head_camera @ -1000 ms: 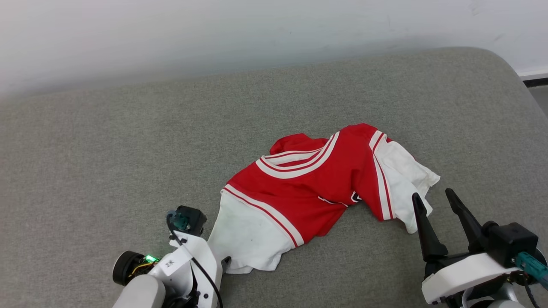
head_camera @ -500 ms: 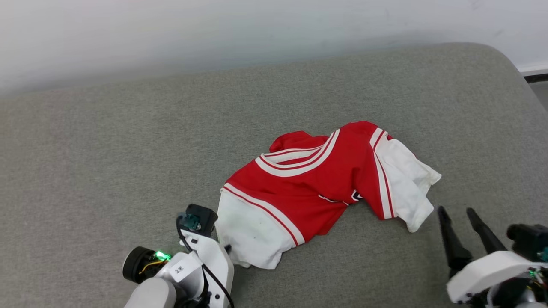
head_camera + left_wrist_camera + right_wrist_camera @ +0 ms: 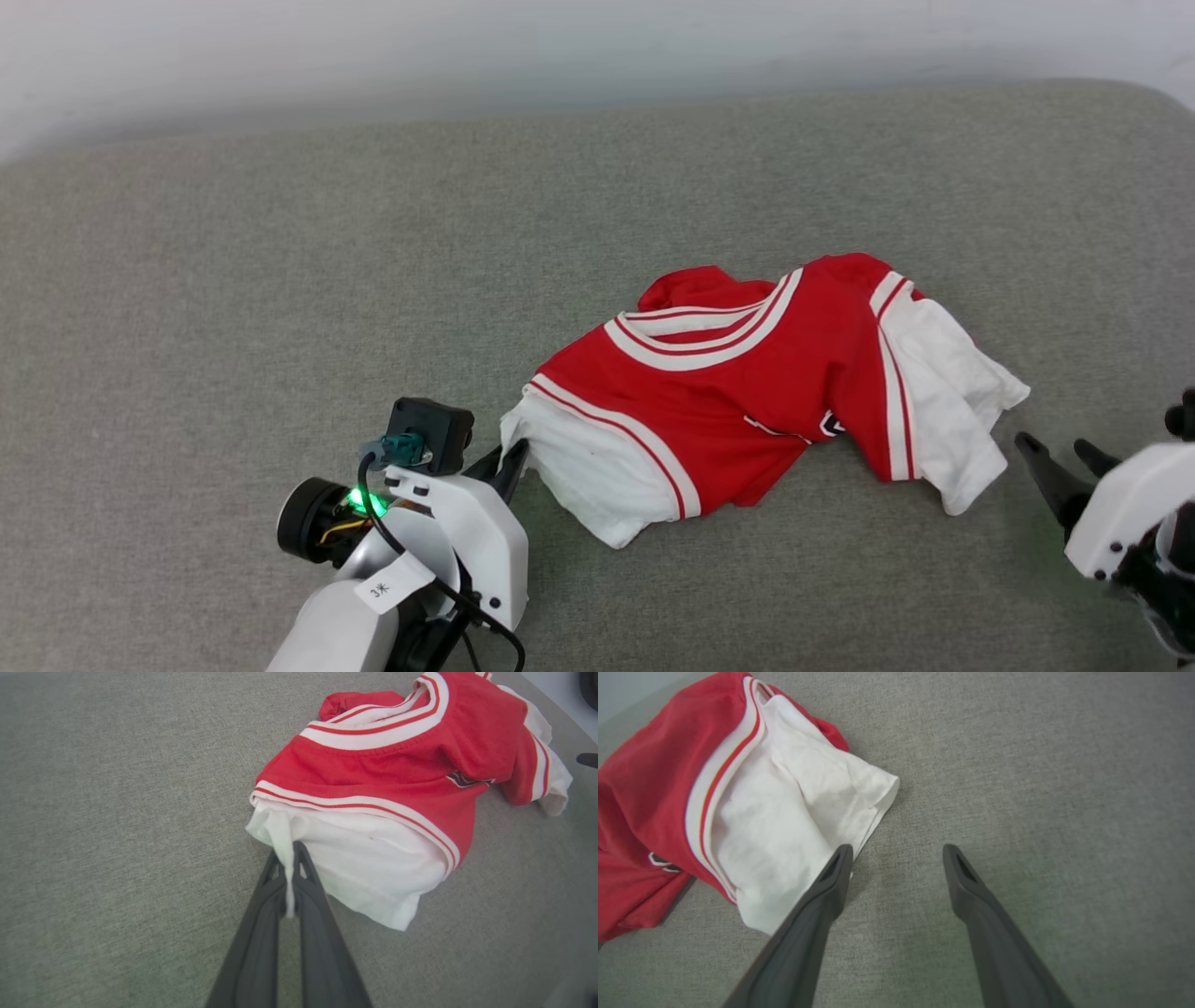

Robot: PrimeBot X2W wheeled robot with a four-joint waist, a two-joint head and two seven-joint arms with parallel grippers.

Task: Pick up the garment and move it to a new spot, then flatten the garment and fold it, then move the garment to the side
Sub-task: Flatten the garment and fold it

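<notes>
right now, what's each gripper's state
Left gripper: shut on the garment, pinching a fold of its white fabric.
Right gripper: open, holding nothing.

The garment is red in the body, with white sleeves at its 4 and 8 o'clock ends. Red-and-white stripes trim the round neck and sleeve seams; a scrap of black, white-outlined lettering shows. The cushion under it is heathered grey-green. The left gripper and right gripper have dark grey fingers on white housings.
</notes>
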